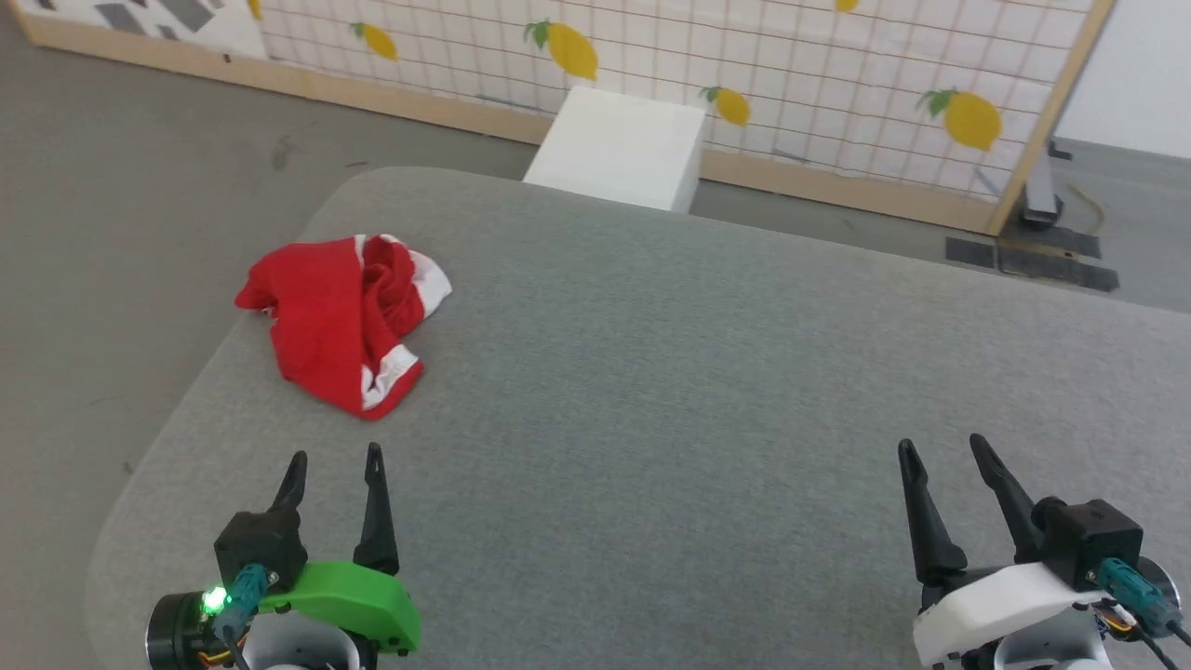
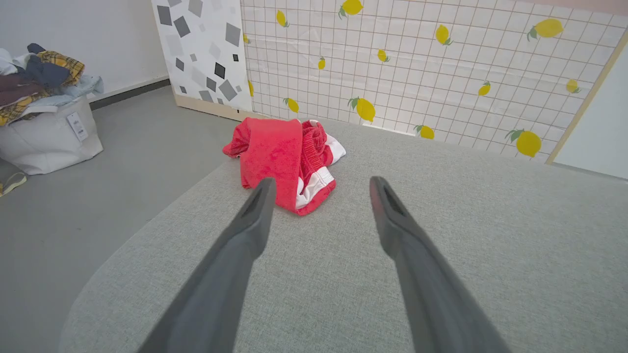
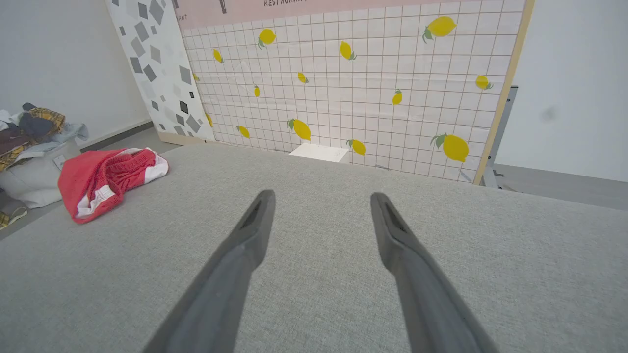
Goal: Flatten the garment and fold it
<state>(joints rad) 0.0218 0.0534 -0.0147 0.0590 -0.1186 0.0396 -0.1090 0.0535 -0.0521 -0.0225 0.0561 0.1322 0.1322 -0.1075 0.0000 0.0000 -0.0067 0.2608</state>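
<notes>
Head view: crumpled garment (image 1: 340, 316) sits at left edge of table (image 1: 670, 400).

The place reads as a staged robot test room, not a lived-in home: ahead of the left tool (image 1: 335, 453) and right tool (image 1: 941, 442), a wood-framed panel (image 1: 791, 84) printed with tiles and lemons stands on a bare grey floor (image 1: 121, 186) before plain white walls (image 3: 564, 73). A second panel (image 2: 201, 49) with grey speckles adjoins it, further left. A fabric-covered desk (image 1: 698, 372) lies beneath both tools, a white box (image 1: 619, 144) stands beyond its far edge, and a bin (image 2: 44, 137) heaped with clothes sits on the floor left of the left tool.
</notes>
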